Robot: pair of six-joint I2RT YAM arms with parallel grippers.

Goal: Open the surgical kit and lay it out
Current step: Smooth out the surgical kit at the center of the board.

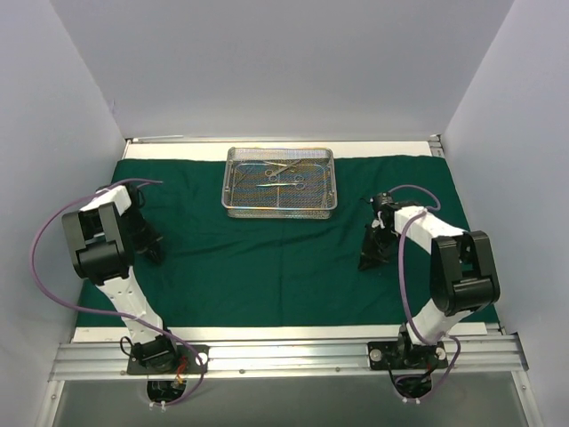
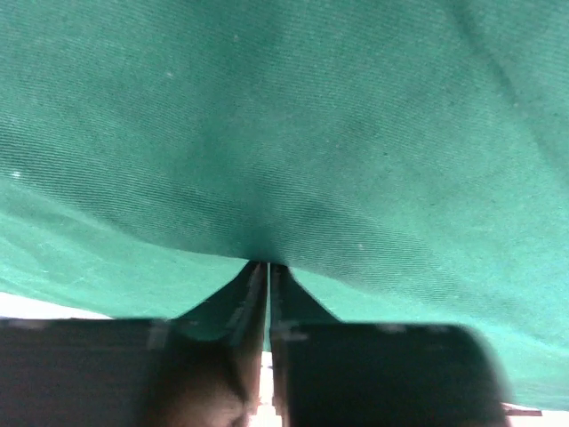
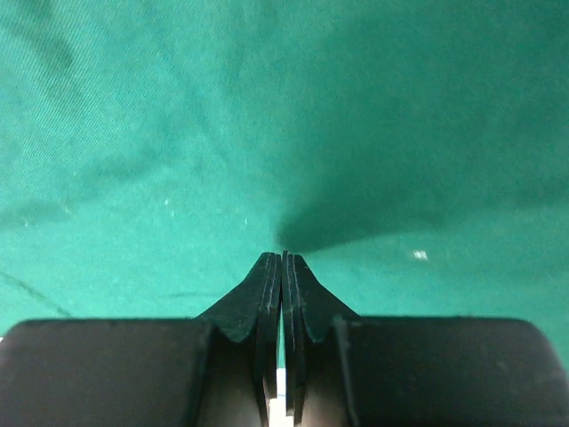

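Observation:
The dark green drape (image 1: 267, 258) lies spread over the table. The silver wire-mesh tray (image 1: 280, 182) stands on it at the back centre, with several steel scissor-like instruments (image 1: 286, 174) inside. My left gripper (image 1: 151, 251) points down at the drape's left part. In the left wrist view its jaws (image 2: 268, 265) are shut, pinching a raised fold of cloth (image 2: 293, 133). My right gripper (image 1: 369, 260) points down at the drape's right part. In the right wrist view it (image 3: 282, 256) is shut with its tips on the cloth (image 3: 178, 133), where a dark crease runs right.
White walls enclose the table on the left, back and right. A bare white strip of table (image 1: 267, 333) shows along the drape's near edge. The arm bases sit on a metal rail (image 1: 284, 356) at the front.

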